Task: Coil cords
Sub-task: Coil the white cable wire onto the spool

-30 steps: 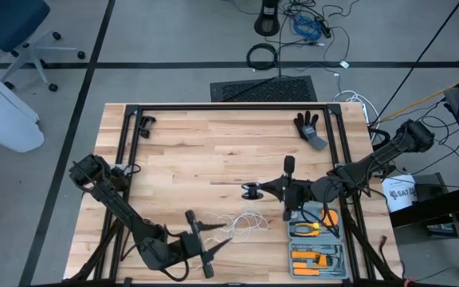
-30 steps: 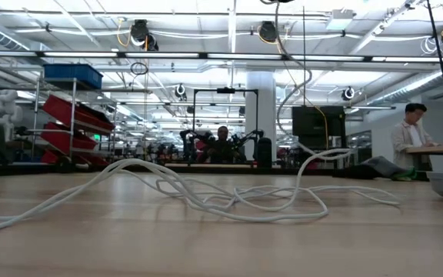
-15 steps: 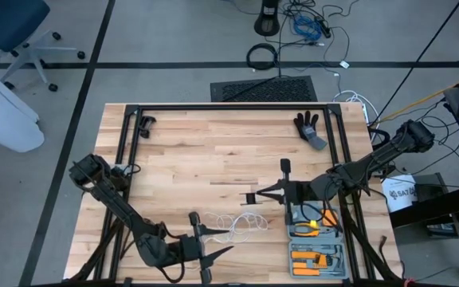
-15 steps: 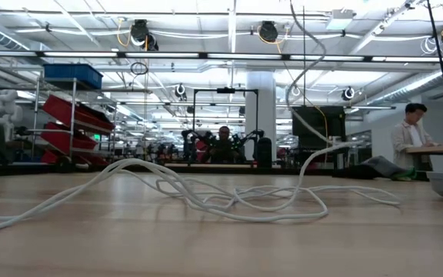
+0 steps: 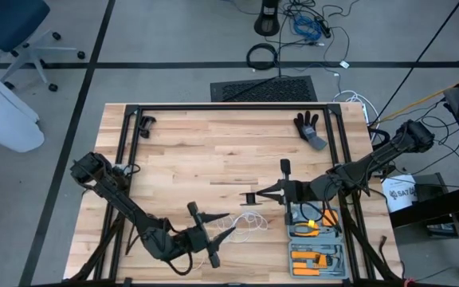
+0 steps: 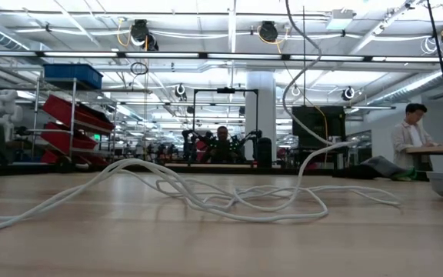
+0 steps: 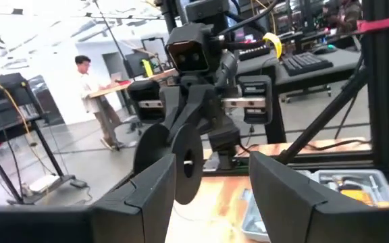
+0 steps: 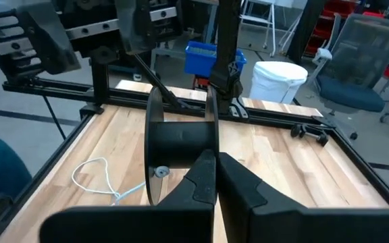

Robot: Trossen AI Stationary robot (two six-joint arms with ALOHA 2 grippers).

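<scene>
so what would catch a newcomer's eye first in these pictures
Probably the black reel, held up off the table near its middle by the shut right hand. Next, the loose white cord tangled on the wood toward the front edge, with the open left hand hovering beside it.

The white cord (image 6: 206, 196) rises beyond the low view's top edge.

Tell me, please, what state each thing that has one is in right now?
reel: lifted off the table, held on edge.
white cord: loose tangle on the table, not yet wound.
right gripper: fingers shut on the reel.
left gripper: fingers open, holding nothing, beside the cord.
tool case: open.
</scene>
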